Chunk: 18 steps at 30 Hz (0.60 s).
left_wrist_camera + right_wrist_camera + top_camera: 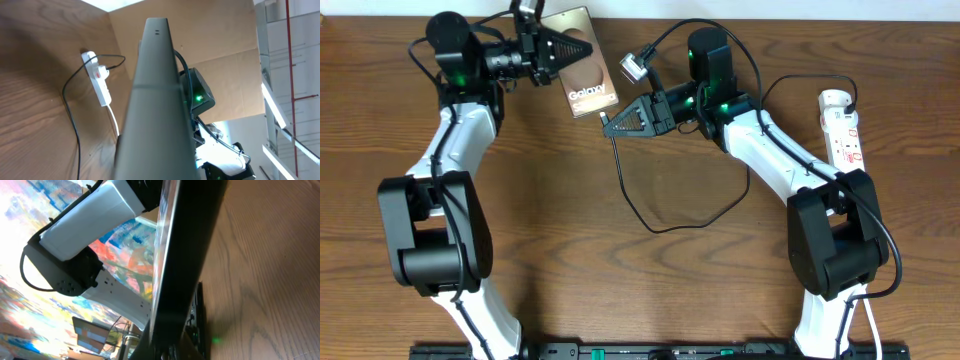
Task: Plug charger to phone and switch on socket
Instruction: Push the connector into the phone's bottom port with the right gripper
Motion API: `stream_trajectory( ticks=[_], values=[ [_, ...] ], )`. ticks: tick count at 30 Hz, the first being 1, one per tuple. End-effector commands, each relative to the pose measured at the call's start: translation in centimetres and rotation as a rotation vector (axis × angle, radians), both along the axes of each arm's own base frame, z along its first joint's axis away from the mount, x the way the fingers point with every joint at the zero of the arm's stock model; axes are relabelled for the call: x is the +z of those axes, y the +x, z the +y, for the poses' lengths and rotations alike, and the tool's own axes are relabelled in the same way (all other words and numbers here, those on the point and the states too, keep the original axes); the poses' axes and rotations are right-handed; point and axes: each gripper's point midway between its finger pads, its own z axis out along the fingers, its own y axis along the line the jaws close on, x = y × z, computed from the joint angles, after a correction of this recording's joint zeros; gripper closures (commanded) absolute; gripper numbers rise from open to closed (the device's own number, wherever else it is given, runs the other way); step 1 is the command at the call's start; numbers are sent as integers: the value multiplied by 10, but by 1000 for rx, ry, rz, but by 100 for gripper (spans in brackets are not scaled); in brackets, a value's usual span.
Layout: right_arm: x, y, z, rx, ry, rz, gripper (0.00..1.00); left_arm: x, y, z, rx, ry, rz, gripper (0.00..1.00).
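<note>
Between the fingers of the left gripper [582, 48], the phone [592, 92], clamped. Just beside its near corner, the right gripper [607, 125], closed on the charger [655, 230] tip. Well to that gripper's right, the socket [842, 125].

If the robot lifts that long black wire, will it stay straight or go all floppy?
Probably floppy: the charger lies in a loose curved loop on the table, so it would likely droop. It looks thin, so probably light. A push would likely shift only part of it.
</note>
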Motion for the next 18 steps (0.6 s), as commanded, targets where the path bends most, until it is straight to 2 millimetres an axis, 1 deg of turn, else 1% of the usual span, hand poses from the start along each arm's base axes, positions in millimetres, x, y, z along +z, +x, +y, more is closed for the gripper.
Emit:
stream_trajectory(
  ticks=[1,18],
  values=[
    [2,2,-3,1,2,4,99,20,-8,-4,-11,7,-63,93],
    [0,6,-1,-29,-10,2,99,20,-8,-5,-14,6,-63,93]
  ],
)
